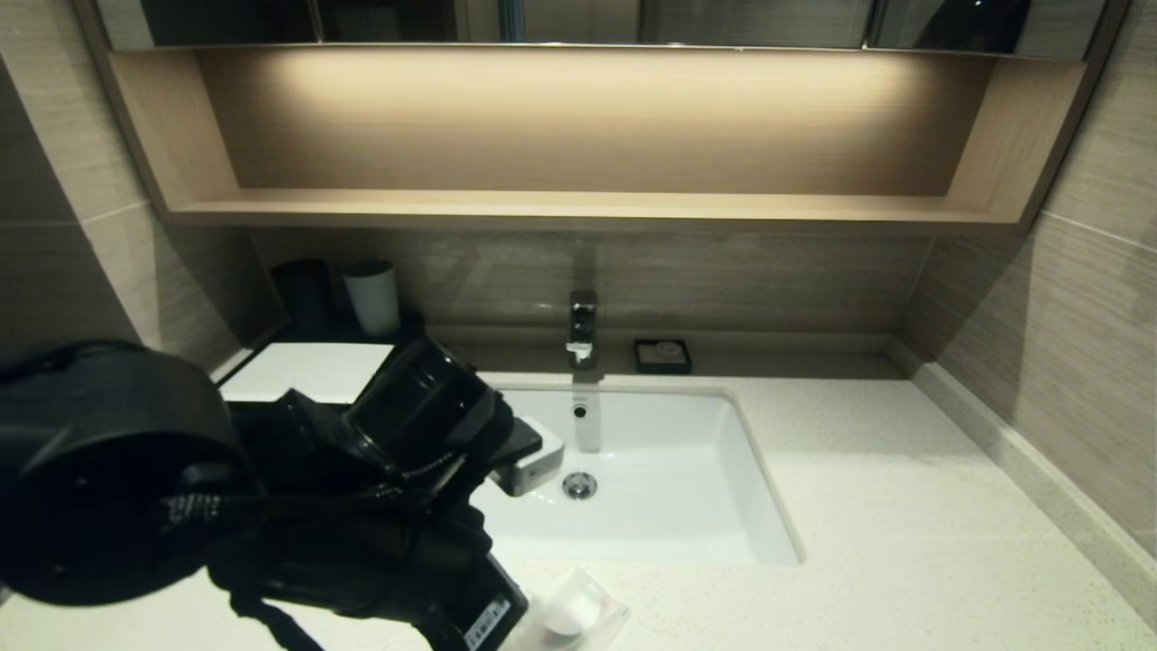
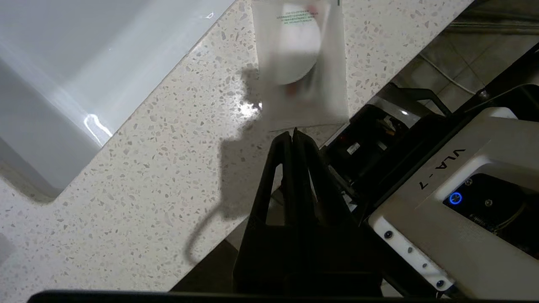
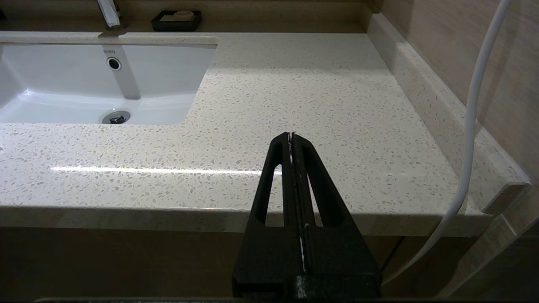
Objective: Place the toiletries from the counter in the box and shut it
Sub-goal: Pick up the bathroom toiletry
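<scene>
In the left wrist view my left gripper (image 2: 293,131) is shut and empty, above and just short of the near edge of the small square clear sachet (image 2: 301,63) with a white disc. The sachet lies on the speckled counter (image 2: 160,168), near its front edge and beside the sink. In the head view the sachet (image 1: 578,615) shows at the bottom, below my dark left arm. That arm hides most of the box; only part of its white top (image 1: 307,371) shows at the back left. My right gripper (image 3: 291,134) is shut and empty over the counter's front right edge.
The white sink (image 1: 687,506) with its faucet (image 1: 583,327) sits mid-counter. A small black square dish (image 1: 663,355) stands behind it. A black cup (image 1: 303,294) and a white cup (image 1: 372,297) stand behind the box. A wall kerb (image 1: 1021,461) bounds the right side.
</scene>
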Controlling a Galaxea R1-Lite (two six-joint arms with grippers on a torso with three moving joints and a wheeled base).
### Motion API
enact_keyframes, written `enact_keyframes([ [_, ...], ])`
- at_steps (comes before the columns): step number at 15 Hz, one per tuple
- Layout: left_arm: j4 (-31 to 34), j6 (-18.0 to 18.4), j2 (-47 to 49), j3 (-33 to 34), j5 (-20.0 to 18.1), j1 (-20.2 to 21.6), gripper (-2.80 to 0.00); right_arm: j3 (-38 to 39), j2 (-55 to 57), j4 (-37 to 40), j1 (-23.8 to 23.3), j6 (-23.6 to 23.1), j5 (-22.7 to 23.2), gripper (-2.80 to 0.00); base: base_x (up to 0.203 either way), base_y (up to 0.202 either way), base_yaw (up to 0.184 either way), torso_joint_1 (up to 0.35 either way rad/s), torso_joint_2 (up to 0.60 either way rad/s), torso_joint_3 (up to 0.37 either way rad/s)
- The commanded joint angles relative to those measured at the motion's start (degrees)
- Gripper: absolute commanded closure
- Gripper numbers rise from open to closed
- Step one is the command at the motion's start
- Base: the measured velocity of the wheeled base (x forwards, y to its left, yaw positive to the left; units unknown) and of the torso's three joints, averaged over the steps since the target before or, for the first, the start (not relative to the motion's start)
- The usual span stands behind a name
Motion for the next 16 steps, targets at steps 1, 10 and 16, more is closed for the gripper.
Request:
enact_keyframes([
  [1, -0.2, 0.3, 2.2, -0.1, 0.0, -1.1, 0.00, 0.1, 0.0, 0.0, 0.0, 0.0, 0.0, 0.00, 0.000, 0.000, 0.000, 0.000, 0.00, 0.000],
  [10, -1.8, 3.4, 5.2, 0.2, 0.1, -1.8, 0.00, 0.1, 0.0, 0.0, 0.0, 0.0, 0.0, 0.00, 0.000, 0.000, 0.000, 0.000, 0.00, 0.000],
  [16, -1.8, 6.4, 7.7, -0.9, 0.1, -2.3, -2.80, 0.1, 0.0, 0.0, 0.0, 0.0, 0.0, 0.00, 0.000, 0.000, 0.000, 0.000, 0.00, 0.000],
])
